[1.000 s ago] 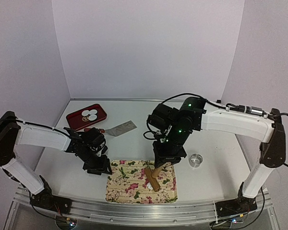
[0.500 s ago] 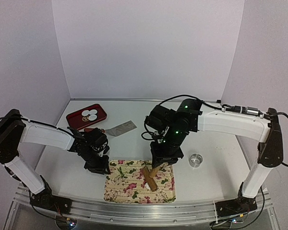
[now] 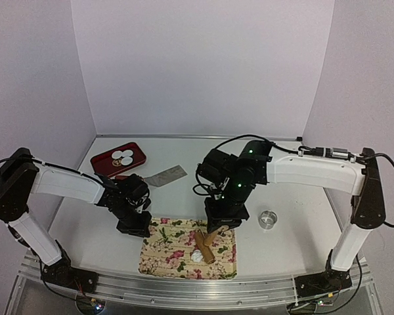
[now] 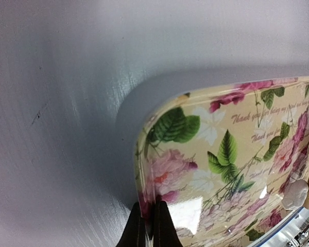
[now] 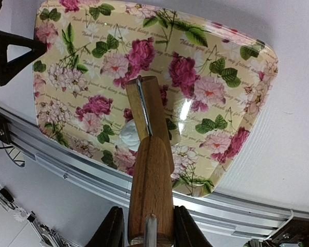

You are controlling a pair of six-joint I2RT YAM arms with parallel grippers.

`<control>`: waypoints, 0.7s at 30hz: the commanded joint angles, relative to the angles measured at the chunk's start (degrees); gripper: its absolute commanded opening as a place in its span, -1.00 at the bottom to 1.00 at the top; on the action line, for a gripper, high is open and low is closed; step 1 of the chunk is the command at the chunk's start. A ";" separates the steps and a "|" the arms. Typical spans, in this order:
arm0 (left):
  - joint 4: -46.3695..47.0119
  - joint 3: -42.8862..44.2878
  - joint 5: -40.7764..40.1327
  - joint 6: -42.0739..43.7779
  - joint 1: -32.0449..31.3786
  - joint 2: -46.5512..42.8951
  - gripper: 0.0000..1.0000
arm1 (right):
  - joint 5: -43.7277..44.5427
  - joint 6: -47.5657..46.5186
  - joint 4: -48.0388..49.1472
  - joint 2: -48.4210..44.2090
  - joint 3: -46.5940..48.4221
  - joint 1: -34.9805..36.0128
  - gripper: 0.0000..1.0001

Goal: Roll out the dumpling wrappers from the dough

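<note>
The dough (image 3: 197, 254) is a small white lump on the floral tray (image 3: 171, 252); it also shows in the right wrist view (image 5: 130, 138) and the left wrist view (image 4: 294, 194). My right gripper (image 3: 220, 222) is shut on the handle of a wooden rolling pin (image 3: 207, 244), whose roller (image 5: 150, 110) rests on the tray against the dough's right side. My left gripper (image 4: 149, 222) is shut on the floral tray's left rim (image 4: 141, 180). The dumpling wrappers (image 3: 123, 157) lie as white discs in a red tray (image 3: 136, 155) at the back left.
A metal ring (image 3: 268, 218) stands on the table right of the floral tray. A metal scraper (image 3: 165, 176) with a red handle lies behind my left gripper. The table's near metal rail (image 5: 92, 177) runs just past the tray's edge.
The floral tray has slid slightly left and toward the near edge with my left gripper on its rim. My right gripper and the rolling pin have shifted left with it.
</note>
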 commanded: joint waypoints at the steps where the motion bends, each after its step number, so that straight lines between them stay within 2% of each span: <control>1: -1.59 1.78 -5.52 2.34 0.20 1.61 -1.00 | 2.16 1.93 1.37 -4.30 -1.42 0.01 -1.00; 12: -1.61 5.18 -8.10 9.18 0.21 5.68 -1.00 | -12.58 2.48 22.63 -18.38 -15.16 -7.00 -1.00; 21: -1.41 6.25 -8.28 9.56 0.20 7.32 -1.00 | -18.68 5.39 33.83 -19.91 -25.68 -9.13 -1.00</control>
